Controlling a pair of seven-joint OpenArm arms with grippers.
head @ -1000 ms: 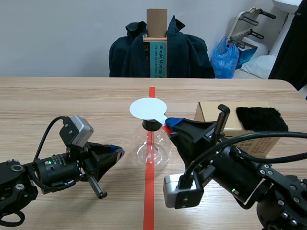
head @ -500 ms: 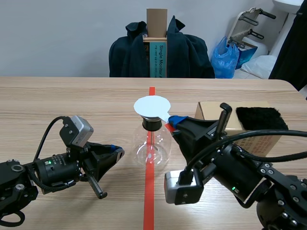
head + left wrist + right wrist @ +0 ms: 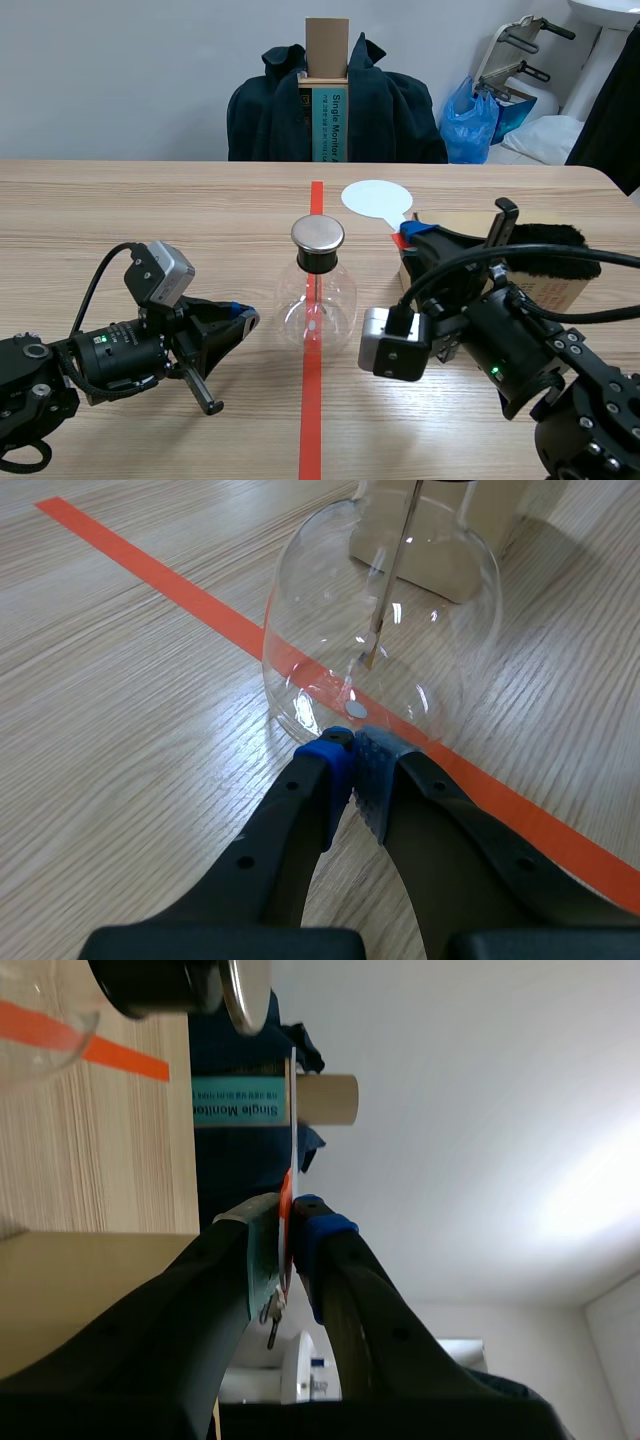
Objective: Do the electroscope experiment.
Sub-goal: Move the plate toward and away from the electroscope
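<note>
Just beside the flask [image 3: 316, 300], the left gripper [image 3: 352, 748] is clenched; beyond, a white disc [image 3: 375, 198] is held up.
At the left of the flask's base, the left gripper lies low with its fingers pressed together on nothing, tips almost at the glass. The flask stands upright on the red tape line, with a metal cap [image 3: 317, 233] on top and a thin rod inside. Right of the flask and farther, the right gripper [image 3: 408, 235] grasps the red handle of the white disc, off the table, near a cardboard box [image 3: 555, 292] carrying a black furry cloth [image 3: 545, 250].
</note>
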